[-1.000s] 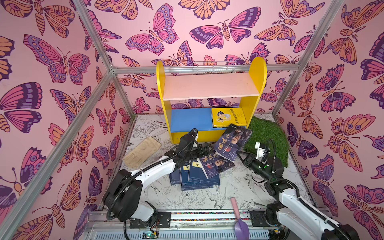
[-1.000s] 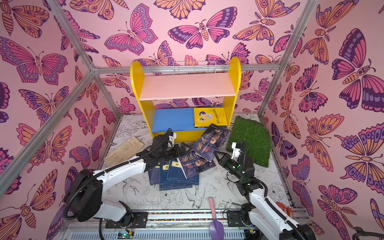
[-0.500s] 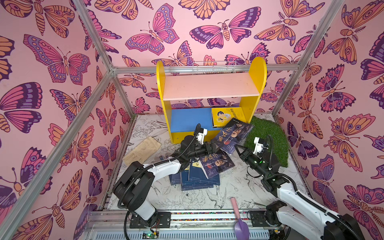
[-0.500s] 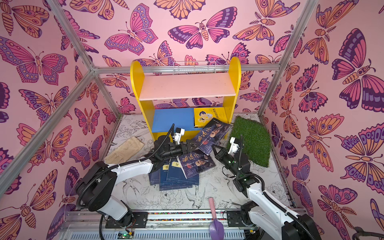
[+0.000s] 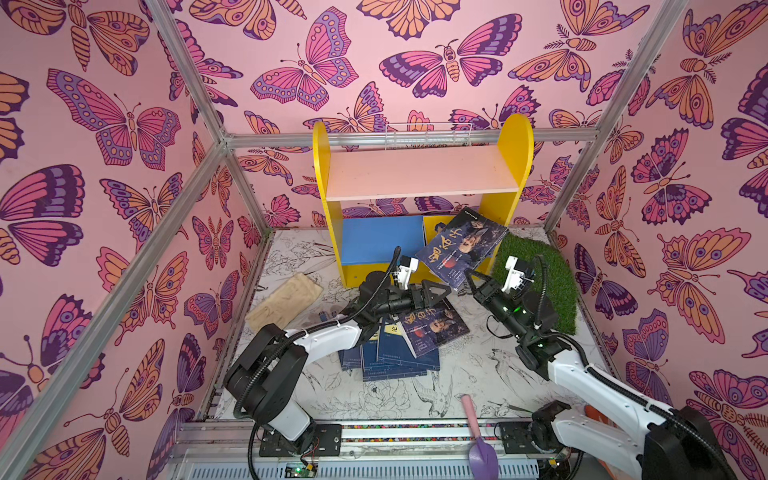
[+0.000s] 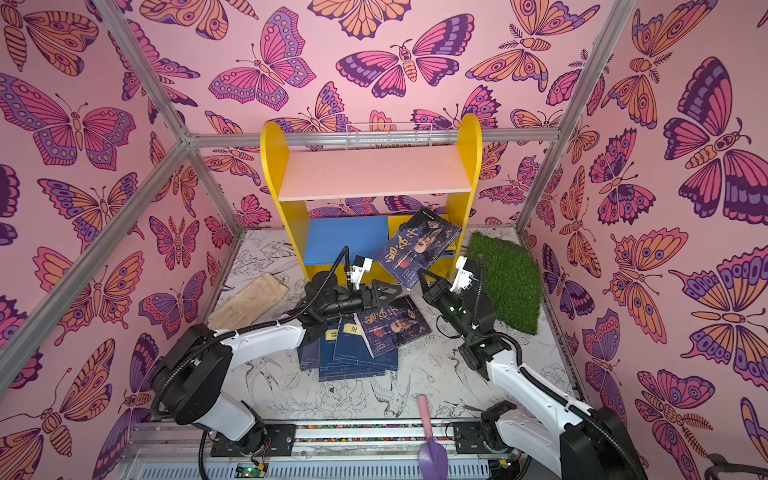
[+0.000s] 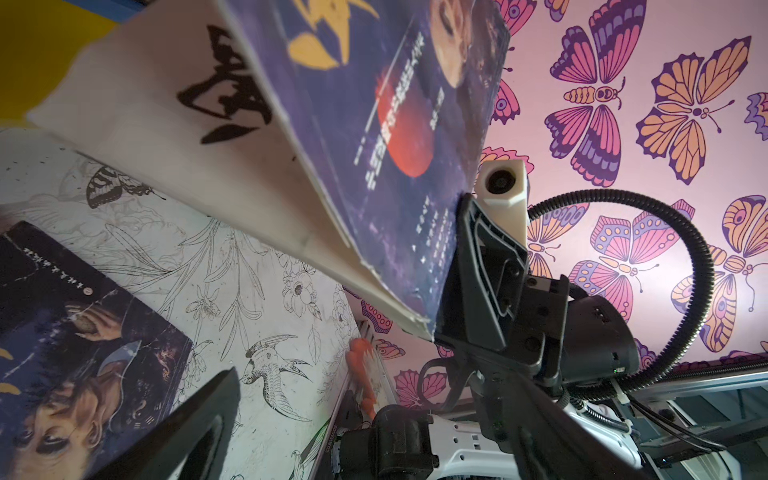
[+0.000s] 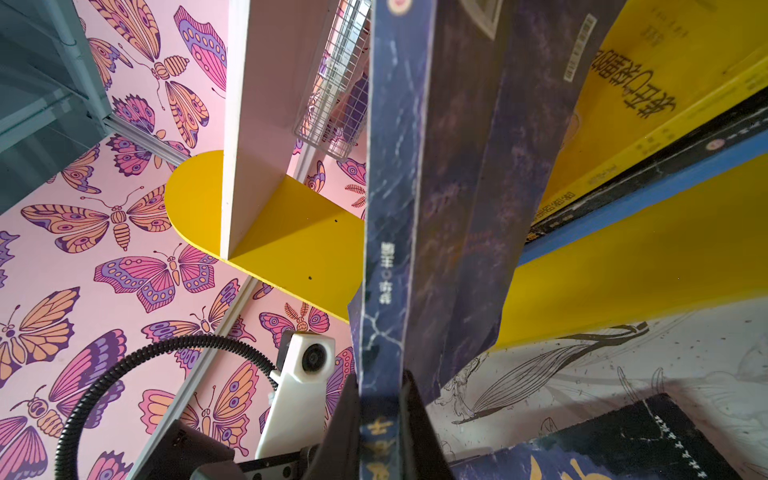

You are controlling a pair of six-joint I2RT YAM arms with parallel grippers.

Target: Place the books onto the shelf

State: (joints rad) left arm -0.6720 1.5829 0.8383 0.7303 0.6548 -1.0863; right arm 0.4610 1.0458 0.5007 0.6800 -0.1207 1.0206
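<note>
The shelf stands at the back, with a yellow book lying on its blue lower board. My right gripper is shut on the spine corner of a dark-blue portrait book. That book hangs tilted in front of the shelf's lower right opening. My left gripper is open and empty, just left of the book's low edge. More books lie piled on the floor under it.
A green grass mat lies right of the shelf, and a tan cloth to the left. A pink-handled purple trowel sits at the front edge. A white wire basket hangs behind the shelf top.
My right gripper has lifted the portrait book up and back towards the shelf. The left gripper has swung to the right, staying open beside the book.
</note>
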